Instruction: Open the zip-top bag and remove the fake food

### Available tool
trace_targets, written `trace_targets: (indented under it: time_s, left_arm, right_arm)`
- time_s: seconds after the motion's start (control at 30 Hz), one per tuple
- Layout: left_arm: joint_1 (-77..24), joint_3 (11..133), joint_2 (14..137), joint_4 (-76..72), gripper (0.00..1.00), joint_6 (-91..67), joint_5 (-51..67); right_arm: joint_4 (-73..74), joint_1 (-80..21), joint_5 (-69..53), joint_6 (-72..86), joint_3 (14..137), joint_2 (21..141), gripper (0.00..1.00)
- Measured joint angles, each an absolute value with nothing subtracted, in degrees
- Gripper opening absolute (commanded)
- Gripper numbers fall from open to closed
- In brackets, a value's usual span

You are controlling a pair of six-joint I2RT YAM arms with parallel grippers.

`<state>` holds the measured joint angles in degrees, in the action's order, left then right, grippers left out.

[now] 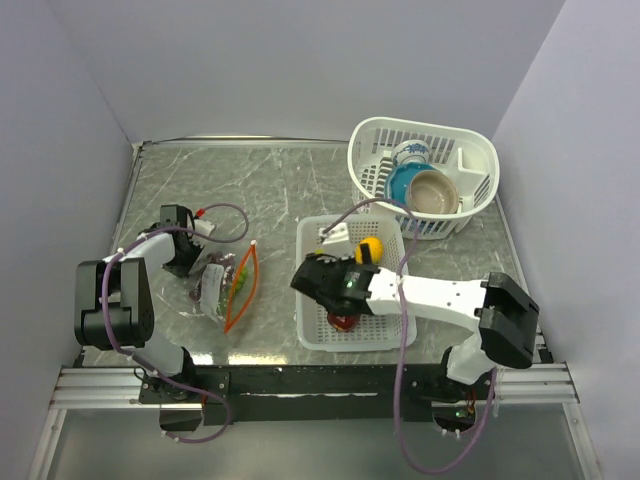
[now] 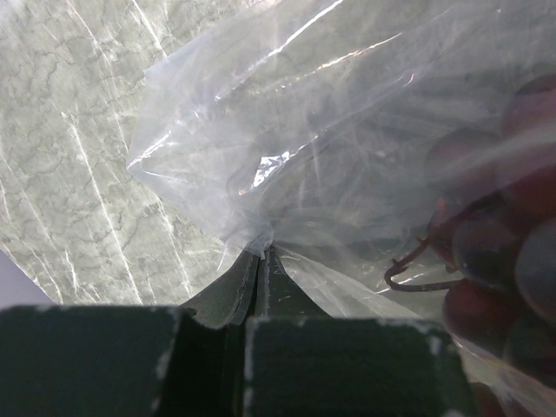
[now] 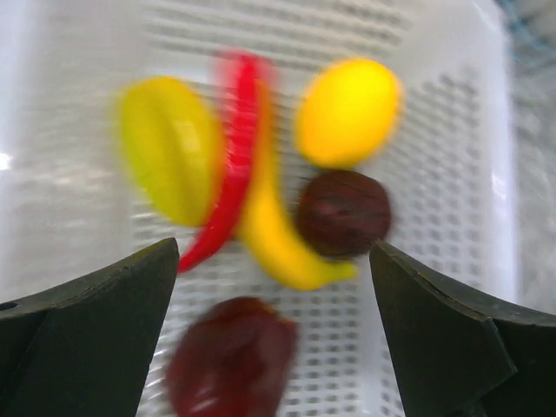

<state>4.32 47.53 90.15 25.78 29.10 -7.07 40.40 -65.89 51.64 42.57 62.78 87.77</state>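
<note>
Grey marbled table (image 1: pixel 270 180) enclosed by pale walls (image 1: pixel 300 60). Near its middle sits a shallow rectangular white slotted basket (image 1: pixel 303 290). At the far right corner stands a deeper oval white basket (image 1: pixel 470 140) holding three bowls: a tan bowl (image 1: pixel 435 192) in front, a blue bowl (image 1: pixel 400 183) touching its left side, and a white blue-patterned bowl (image 1: pixel 411 152) behind them

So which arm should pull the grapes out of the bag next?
Right. The right tool is open, gripping nothing, above the white basket, so it is likely free to reach in. The left tool is shut on the zip-top bag, pinching its plastic, with the grapes inside.
</note>
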Motion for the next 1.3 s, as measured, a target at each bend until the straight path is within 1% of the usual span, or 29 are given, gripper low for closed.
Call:
trace_targets:
  time_s: [0.07,0.2,0.3,0.43,0.5,0.63,0.7,0.8,1.03,1.3]
  left_arm:
    - [4.3,47.7,90.4,25.9,0.01,29.0,-7.1]
    - [4.0,48.7,91.3,26.9,0.01,28.6,-7.4]
    - [3.5,49.0,91.7,27.2,0.01,28.2,-8.3]
    - [2.7,49.1,92.1,27.3,0.01,27.8,-9.5]
    - [2.4,49.2,92.1,27.4,0.04,27.8,-10.1]
    - [2.0,49.2,92.2,27.4,0.04,27.7,-10.7]
    - [2.0,49.2,92.2,27.4,0.04,27.6,-10.9]
    - [2.0,49.3,92.3,27.5,0.04,27.5,-10.8]
    - [1.0,50.9,93.4,29.1,0.05,26.1,-10.9]
    - [-2.7,52.3,93.6,31.0,0.04,24.3,-6.7]
  right_arm:
    - [33.7,-69.1,51.0,38.0,62.8,86.6,0.92]
    - [19.4,-73.6,48.4,28.6,63.8,86.2,0.91]
    - [10.9,-74.9,45.6,22.5,68.0,91.0,0.91]
    - [2.3,-75.2,40.7,17.2,72.7,100.9,0.89]
    - [0.3,-75.2,38.9,15.4,74.3,105.7,0.88]
    - [-0.7,-74.9,35.5,13.3,77.3,113.6,0.86]
    - [-1.1,-74.6,34.0,12.9,77.7,115.3,0.86]
    - [-2.4,-73.8,32.2,12.3,77.7,116.0,0.88]
    - [-8.4,-72.3,24.0,11.4,78.9,116.5,1.00]
    - [-10.8,-71.4,14.7,11.9,84.7,120.8,1.00]
